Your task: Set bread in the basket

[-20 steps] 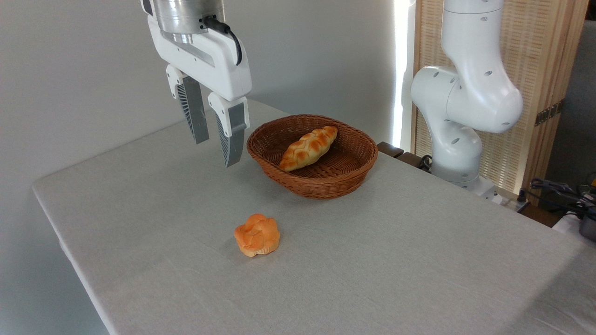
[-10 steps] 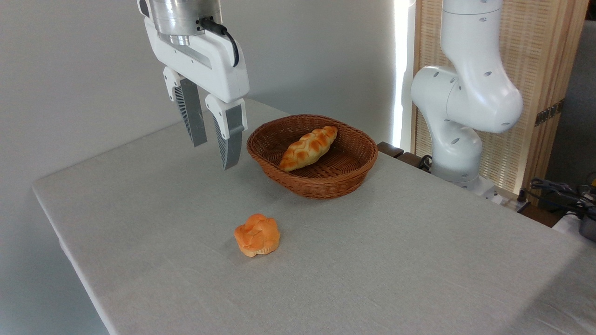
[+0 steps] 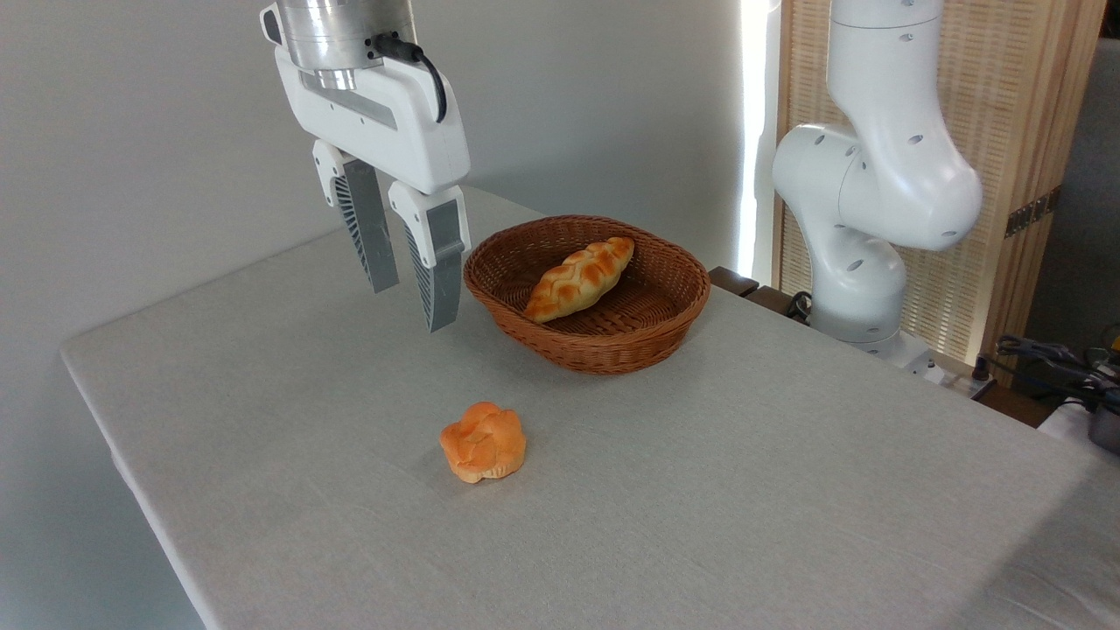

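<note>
No text, label, brand, number or sign could be read anywhere in the view; no surface showed any letters clear enough to read.

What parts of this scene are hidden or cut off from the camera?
- Basket: the floor under the bread is covered by the loaf.
- Bun: the far side faces away.
- Arm above the pincer: cut off by the top edge.
- Table: near corners run past the bottom edge.

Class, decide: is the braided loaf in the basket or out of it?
In. The braided loaf lies inside the basket, within its rim; the claw hangs empty beside it.
</note>
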Controlling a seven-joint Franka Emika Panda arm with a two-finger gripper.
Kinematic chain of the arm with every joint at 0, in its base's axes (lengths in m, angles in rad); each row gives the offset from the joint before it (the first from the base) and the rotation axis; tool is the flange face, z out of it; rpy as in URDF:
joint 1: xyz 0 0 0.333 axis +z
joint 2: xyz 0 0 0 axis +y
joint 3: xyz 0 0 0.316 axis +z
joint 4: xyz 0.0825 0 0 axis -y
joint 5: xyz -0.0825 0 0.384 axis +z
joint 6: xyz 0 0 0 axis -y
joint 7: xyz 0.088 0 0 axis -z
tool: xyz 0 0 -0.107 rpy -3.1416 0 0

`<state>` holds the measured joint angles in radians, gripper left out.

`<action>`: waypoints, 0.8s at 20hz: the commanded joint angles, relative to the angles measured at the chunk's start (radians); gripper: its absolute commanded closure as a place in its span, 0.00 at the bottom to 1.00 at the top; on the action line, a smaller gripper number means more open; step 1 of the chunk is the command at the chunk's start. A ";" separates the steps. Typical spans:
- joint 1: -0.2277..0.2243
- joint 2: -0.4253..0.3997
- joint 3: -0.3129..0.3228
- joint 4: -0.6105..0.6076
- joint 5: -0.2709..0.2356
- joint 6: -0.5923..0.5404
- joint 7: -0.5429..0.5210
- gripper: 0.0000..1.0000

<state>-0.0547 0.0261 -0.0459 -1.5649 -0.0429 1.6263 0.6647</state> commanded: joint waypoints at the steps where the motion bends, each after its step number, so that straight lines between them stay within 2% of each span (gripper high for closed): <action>1: -0.011 0.014 0.011 0.026 0.017 -0.017 0.003 0.00; 16: -0.010 0.020 0.000 0.026 0.049 -0.022 -0.005 0.00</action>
<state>-0.0580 0.0339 -0.0464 -1.5648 -0.0140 1.6263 0.6647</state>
